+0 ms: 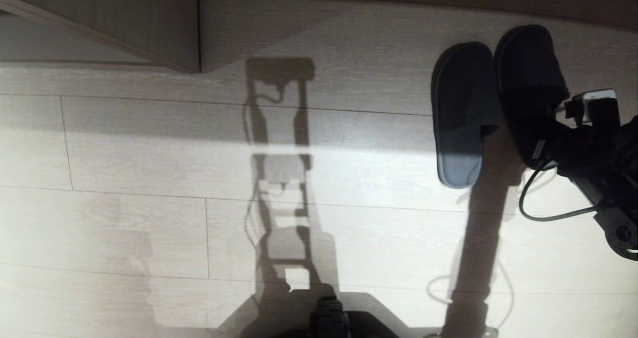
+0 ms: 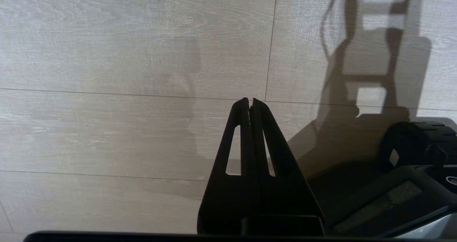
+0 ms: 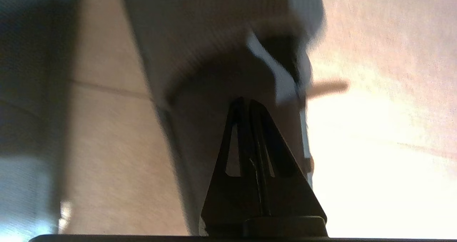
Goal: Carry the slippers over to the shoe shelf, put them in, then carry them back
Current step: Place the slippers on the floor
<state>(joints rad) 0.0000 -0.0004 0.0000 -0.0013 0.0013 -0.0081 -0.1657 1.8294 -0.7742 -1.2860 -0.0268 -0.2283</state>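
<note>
Reaching in from the right side of the head view, the right gripper sits over the heel end of the right-hand slipper, fingers pressed together. The wrist view is too smeared to say whether they pinch fabric or just rest on it. The slippers lie side by side on the pale plank floor, touching or nearly so, toes pointing away from the robot, heels toward it. A corner of what looks like the shoe shelf shows at far left, well apart from the pair. The left gripper is parked low over bare floor by the base, fingers closed on nothing. Handling guess: thin, flat, light, floppy, cloth-like upper, so nothing fragile, but a sole held by one end will likely sag and swing. Best hold is probably the edge of the wide front band, or pinching both slippers together at the inner edges where they meet. The thin heel rim looks easy to lose.
</note>
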